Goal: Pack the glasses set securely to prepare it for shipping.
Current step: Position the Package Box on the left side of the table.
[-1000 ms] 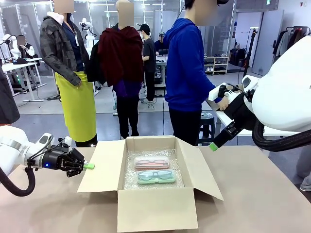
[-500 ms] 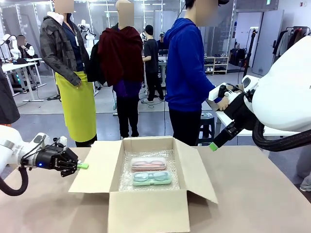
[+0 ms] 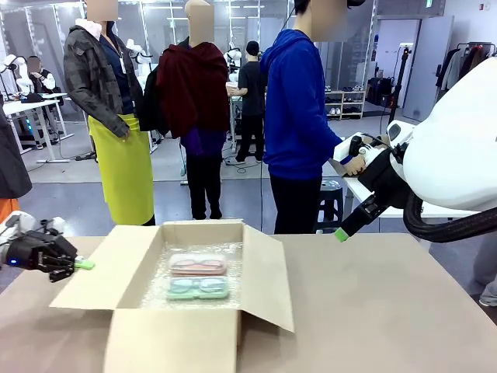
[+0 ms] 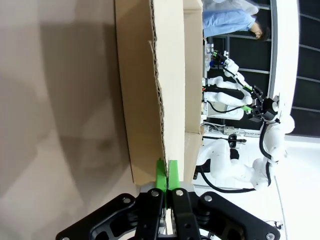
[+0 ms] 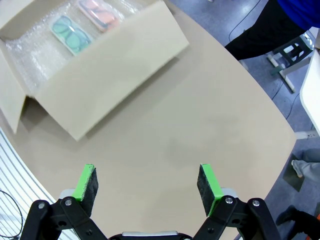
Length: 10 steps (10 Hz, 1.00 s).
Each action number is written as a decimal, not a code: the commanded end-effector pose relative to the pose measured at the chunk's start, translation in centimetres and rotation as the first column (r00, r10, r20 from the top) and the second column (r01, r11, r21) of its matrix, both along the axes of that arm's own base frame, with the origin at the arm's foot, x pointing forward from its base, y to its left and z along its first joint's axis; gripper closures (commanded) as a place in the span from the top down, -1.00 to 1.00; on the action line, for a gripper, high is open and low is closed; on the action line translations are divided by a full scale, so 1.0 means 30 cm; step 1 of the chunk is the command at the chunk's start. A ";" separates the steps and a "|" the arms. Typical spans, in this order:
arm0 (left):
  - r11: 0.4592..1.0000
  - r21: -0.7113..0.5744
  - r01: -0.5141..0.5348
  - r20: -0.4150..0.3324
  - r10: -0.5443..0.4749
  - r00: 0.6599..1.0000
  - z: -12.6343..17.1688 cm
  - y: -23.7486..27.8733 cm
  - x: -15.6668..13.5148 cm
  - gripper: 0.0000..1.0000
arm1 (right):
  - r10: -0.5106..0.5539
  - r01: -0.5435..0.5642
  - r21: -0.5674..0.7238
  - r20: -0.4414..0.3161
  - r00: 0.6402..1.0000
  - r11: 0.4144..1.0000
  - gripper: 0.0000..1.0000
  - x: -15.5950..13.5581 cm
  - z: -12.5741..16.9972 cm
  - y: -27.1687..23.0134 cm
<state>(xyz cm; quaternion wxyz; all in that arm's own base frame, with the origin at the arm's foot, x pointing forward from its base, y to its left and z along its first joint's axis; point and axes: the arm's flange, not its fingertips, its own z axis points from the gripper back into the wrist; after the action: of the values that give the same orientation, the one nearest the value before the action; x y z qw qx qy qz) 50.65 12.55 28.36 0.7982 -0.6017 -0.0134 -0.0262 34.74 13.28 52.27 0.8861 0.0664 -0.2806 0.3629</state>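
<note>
The glasses set lies inside an open cardboard box (image 3: 171,342) on bubble wrap: a pink case (image 3: 198,265) behind a mint green case (image 3: 198,287). My left gripper (image 3: 81,265) is at the box's left side, shut on the edge of its left flap (image 4: 142,90); in the left wrist view the gripper (image 4: 167,167) pinches the cardboard between its green pads. My right gripper (image 3: 342,233) hangs open above the table to the right of the box. From the right wrist view the gripper (image 5: 148,185) looks down on the mint case (image 5: 70,34) and pink case (image 5: 98,12).
A person in a blue hoodie (image 3: 299,116) stands at the far side of the table. The box's right flap (image 3: 268,272) slopes outward. Bare tabletop (image 3: 388,311) stretches to the right of the box. The table's edge (image 5: 280,150) runs at the right of the right wrist view.
The left gripper has pulled the box by its flap to the left across the table, cases riding inside. The right arm has stayed still.
</note>
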 end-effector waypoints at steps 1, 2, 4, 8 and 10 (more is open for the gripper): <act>1.000 -0.020 0.012 -0.002 -0.012 1.000 -0.017 0.201 0.028 -0.97 | -0.012 0.012 0.003 -0.002 1.000 1.000 1.00 -0.005 -0.002 0.012; 1.000 -0.022 0.001 -0.011 -0.001 1.000 -0.016 0.306 0.030 -0.97 | -0.012 0.012 0.003 -0.002 1.000 1.000 1.00 -0.005 -0.002 0.012; 1.000 -0.014 0.015 -0.018 -0.015 1.000 0.001 0.496 0.031 -0.97 | -0.012 0.012 0.003 -0.002 1.000 1.000 1.00 -0.005 -0.002 0.012; 0.999 0.046 0.010 -0.027 -0.009 1.000 0.058 0.815 -0.009 -0.97 | -0.012 0.012 0.003 -0.002 1.000 1.000 1.00 -0.005 -0.002 0.012; 0.997 0.081 0.017 -0.042 -0.014 0.999 0.068 0.908 -0.046 -0.97 | -0.012 0.012 0.003 -0.002 1.000 1.000 1.00 -0.005 -0.002 0.012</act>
<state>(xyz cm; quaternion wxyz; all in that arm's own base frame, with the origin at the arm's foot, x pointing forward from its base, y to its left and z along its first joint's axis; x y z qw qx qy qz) 48.86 38.58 30.35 0.8219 -0.5693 -0.0082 -0.0185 34.75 13.26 52.26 0.8861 0.0669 -0.2805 0.3629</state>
